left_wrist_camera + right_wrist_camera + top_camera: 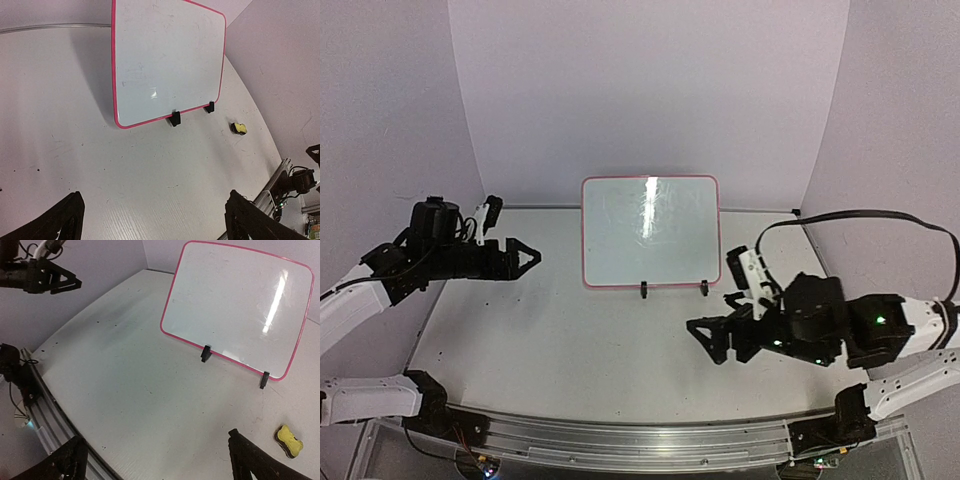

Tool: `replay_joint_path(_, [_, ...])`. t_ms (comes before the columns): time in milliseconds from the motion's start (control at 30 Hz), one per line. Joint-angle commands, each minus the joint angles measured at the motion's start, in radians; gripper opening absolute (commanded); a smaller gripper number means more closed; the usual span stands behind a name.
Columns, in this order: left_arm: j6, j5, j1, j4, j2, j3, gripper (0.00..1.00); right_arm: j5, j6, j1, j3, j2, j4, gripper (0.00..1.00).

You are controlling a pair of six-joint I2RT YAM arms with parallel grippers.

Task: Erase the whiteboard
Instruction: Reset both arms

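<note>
Whiteboard [650, 232] stands on its black feet at the back of the surface [570, 350], beyond and between the left jaws and right jaws, both gaping wide, gripping nothing. Only the wrist views show a yellow-and-black block [290, 441] right of the board; overhead, glare streaks the board, faint marks hard to read.

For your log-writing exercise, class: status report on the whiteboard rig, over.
Left gripper, right gripper open, empty. Whiteboard upright, faint marks visible. Yellow block loose near right gripper; nothing blocking board.
</note>
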Motion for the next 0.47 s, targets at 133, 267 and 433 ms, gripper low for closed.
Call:
replay_joint_path(133, [0.055,0.025,0.005,0.031,-0.032,0.005,1.0,-0.076,-0.047,0.008,-0.064,-0.291,-0.158,0.98])
replay_joint_path(267, [0.071,0.019,0.005,0.011,-0.033,0.013,1.0,-0.042,-0.06,0.007,-0.044,-0.294,-0.217,0.98])
replay_joint_path(433, [0.092,0.006,0.005,0.006,-0.058,0.017,1.0,-0.02,-0.066,0.007,-0.024,-0.255,-0.242,0.98])
